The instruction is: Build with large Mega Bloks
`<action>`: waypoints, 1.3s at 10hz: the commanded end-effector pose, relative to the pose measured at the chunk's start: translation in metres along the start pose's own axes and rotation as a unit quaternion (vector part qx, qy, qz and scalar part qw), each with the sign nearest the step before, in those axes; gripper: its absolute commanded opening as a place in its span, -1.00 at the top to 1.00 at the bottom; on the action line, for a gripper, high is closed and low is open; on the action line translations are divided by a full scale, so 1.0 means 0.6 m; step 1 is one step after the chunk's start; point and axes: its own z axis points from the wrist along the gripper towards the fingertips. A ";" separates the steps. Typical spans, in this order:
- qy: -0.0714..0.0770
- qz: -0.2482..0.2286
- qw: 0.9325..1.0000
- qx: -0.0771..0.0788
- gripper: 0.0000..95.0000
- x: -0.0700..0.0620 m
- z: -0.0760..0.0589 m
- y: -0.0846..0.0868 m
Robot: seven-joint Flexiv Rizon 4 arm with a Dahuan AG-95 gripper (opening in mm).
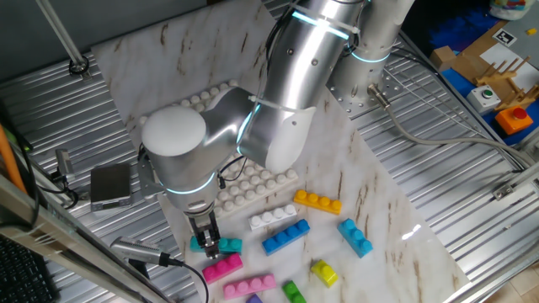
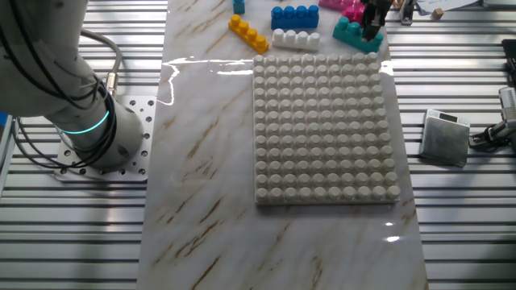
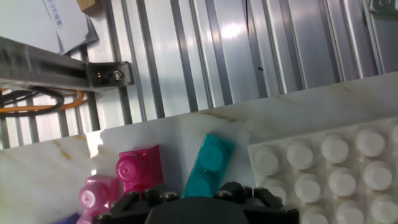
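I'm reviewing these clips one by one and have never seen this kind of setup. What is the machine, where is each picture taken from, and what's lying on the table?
The silver machine is a single robot arm ending in a two-finger hand. Two pictures come from fixed cameras on different sides of the table; the third looks along the fingers from the hand itself.

On the marble sheet lies a white studded baseplate. Beside it are loose bricks: orange, white, blue, pink and others.

The hand is down at a teal brick, fingers on either side. Whether it grips firmly, I cannot tell.
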 end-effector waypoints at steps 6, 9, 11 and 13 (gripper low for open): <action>0.004 0.014 1.000 0.000 0.20 -0.002 0.024 0.007; 0.009 -0.003 1.000 0.011 0.60 0.001 0.026 0.006; 0.007 -0.023 1.000 0.020 1.00 0.003 0.020 0.000; 0.010 -0.037 0.999 0.001 1.00 0.004 0.011 -0.008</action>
